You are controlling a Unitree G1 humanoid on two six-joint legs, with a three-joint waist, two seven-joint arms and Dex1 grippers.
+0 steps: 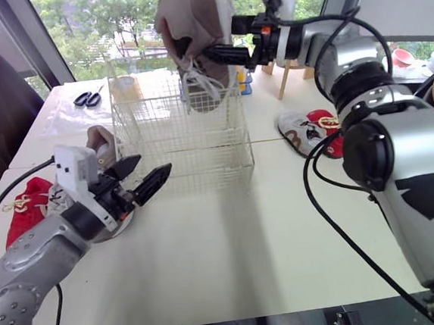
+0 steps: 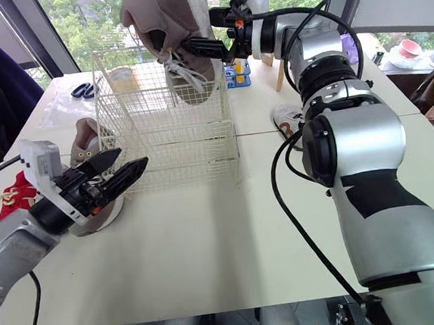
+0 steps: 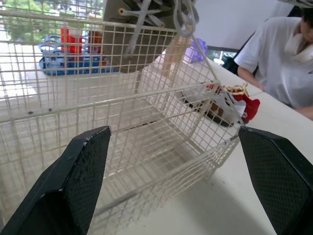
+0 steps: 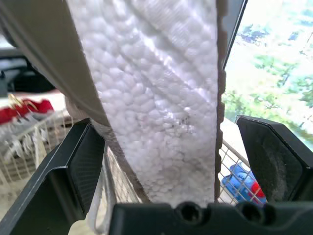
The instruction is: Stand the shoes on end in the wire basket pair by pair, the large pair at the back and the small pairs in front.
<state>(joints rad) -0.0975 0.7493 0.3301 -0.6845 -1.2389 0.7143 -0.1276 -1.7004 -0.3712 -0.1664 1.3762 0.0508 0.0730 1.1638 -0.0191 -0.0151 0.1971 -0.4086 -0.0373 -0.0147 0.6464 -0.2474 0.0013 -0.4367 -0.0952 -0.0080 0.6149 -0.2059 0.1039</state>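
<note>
Step in hand: the first large shoe [image 1: 189, 20] is going to the back of the wire basket [image 1: 178, 147], which looks empty.
Right gripper [image 1: 211, 55]: closed on that shoe near its collar, holding it on end over the basket's rear, with the laces [image 1: 198, 80] dangling inside the mesh.
Left gripper [image 1: 153, 166]: fingers spread wide and empty, just beside the basket's front left corner.
Other large shoe [image 1: 99, 138]: on the table left of the basket, close behind the left gripper.
Small pairs: a red one [image 1: 30, 198] at the left table edge and a red-and-white one [image 1: 309, 130] right of the basket, both outside it.
Next move: probably lower the held shoe straight down against the rear wall so it stays upright, then release. The mate follows.
Hard to make out: whether the shoe's low end has passed the rim. From the right wrist, the white sole lies against one finger while light shows beside the other, so the exact grip is unclear.
Cut off: the shoe's top, and most of the person [image 3: 276, 58] seated beyond the table.
</note>
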